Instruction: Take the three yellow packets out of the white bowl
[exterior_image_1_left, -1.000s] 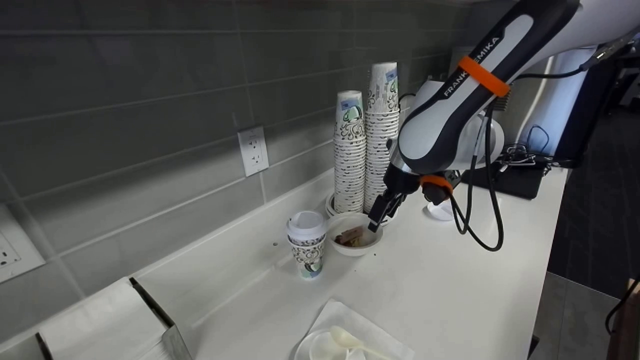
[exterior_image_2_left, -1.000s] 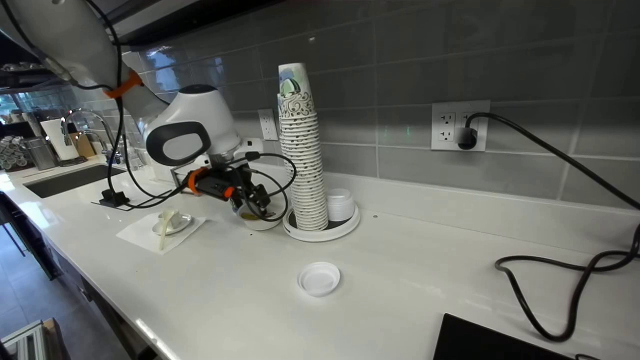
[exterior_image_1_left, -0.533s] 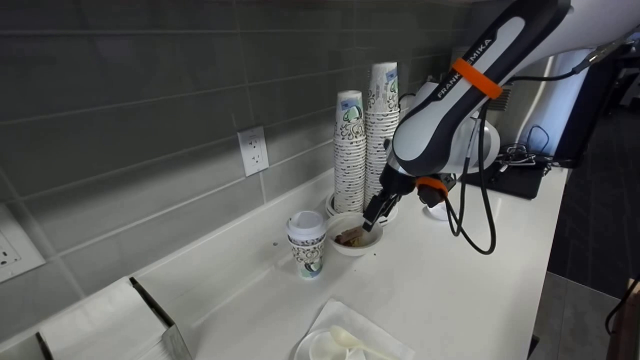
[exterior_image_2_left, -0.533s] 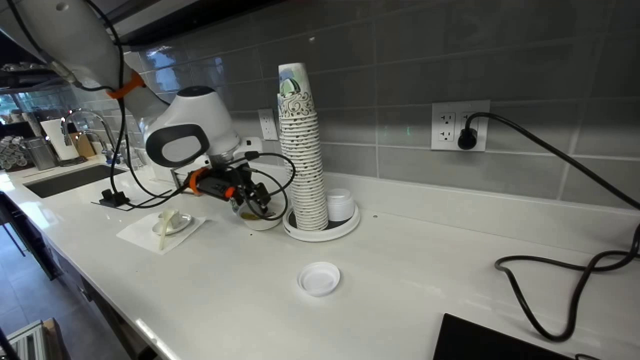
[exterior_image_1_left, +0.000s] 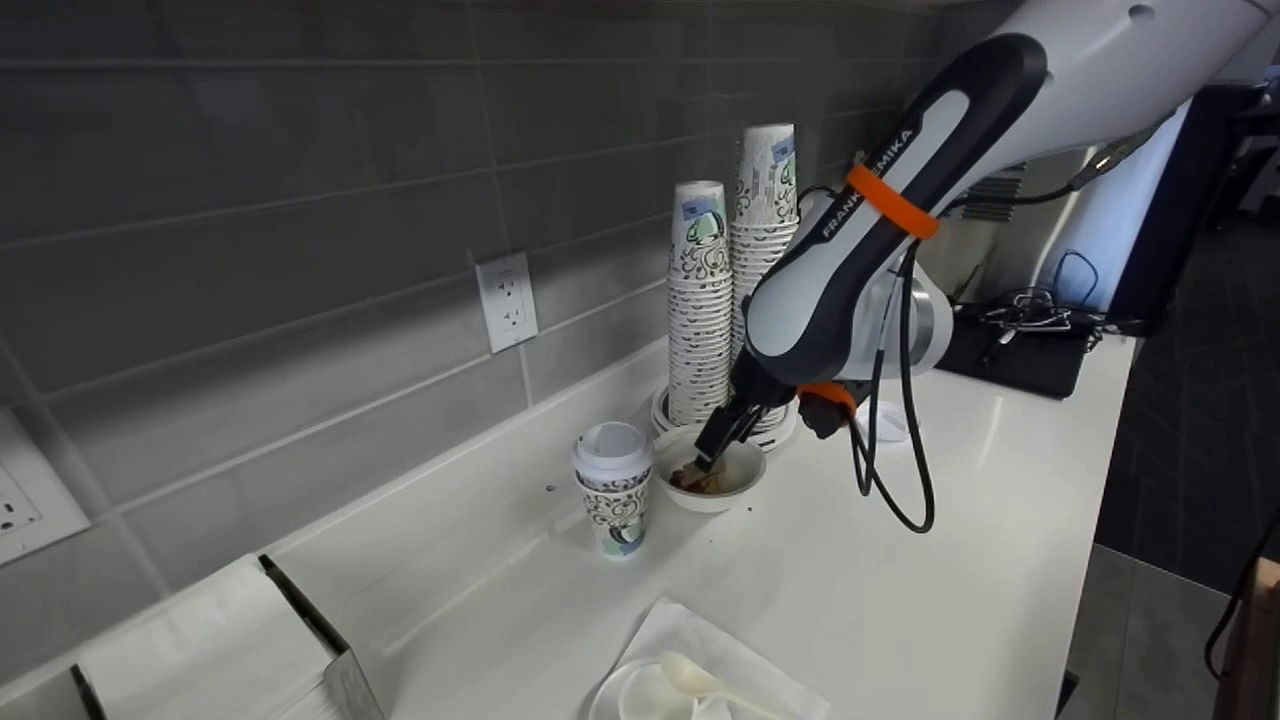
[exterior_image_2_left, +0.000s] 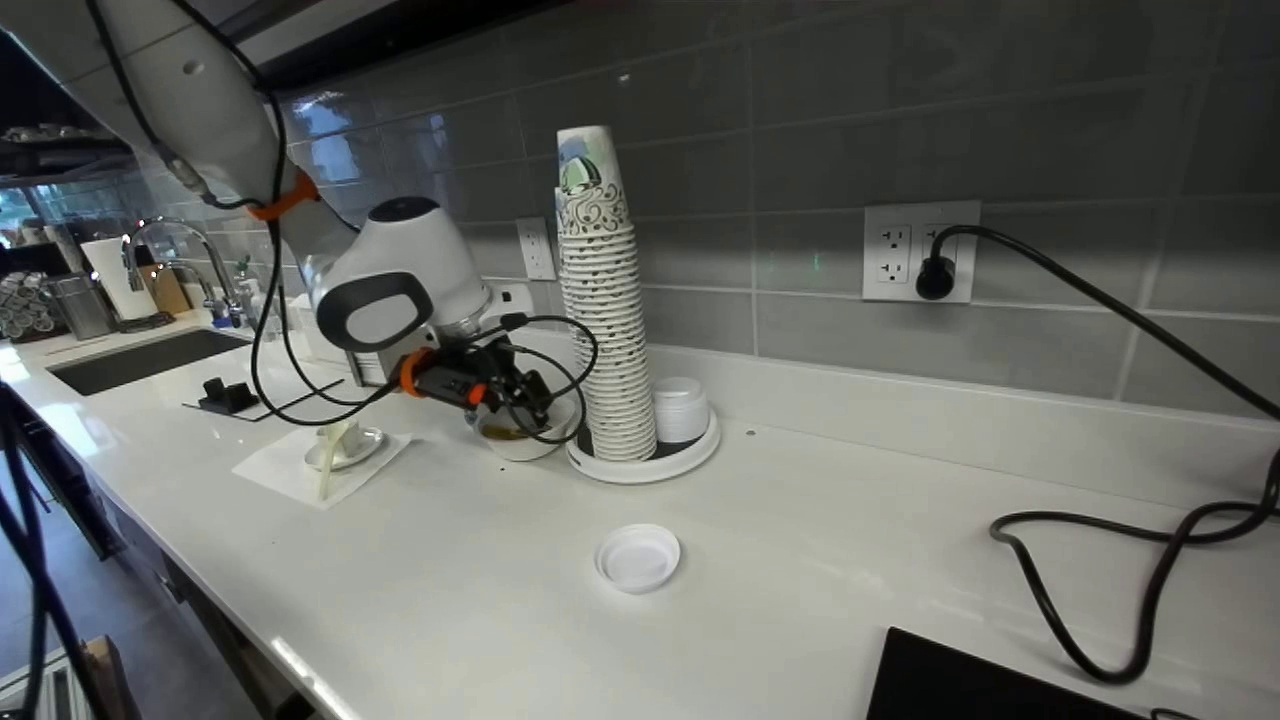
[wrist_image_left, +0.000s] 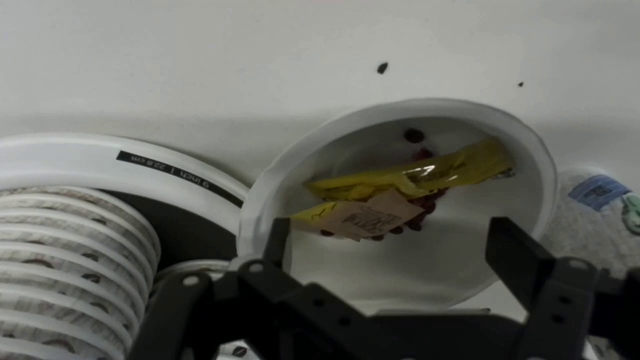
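Likely the pre-grasp step: the gripper (wrist_image_left: 388, 227), gaping wide and empty, hangs over the white bowl (wrist_image_left: 430, 107) near the countertop's (exterior_image_1_left: 900, 540) back edge; yellow packets (wrist_image_left: 380, 181) lie inside. Next: descend, straddle one, pinch.

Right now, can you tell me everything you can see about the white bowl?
The white bowl is low, round and smooth-looking, maybe paper or plastic, with a wide open top. It stands upright on the white counter, between a lidded paper cup and a round tray. Inside lie yellow packets, partly overlapping, and dark red bits. The open jaws hang at its opening; I can't tell whether they, the cup or the tray touch it.
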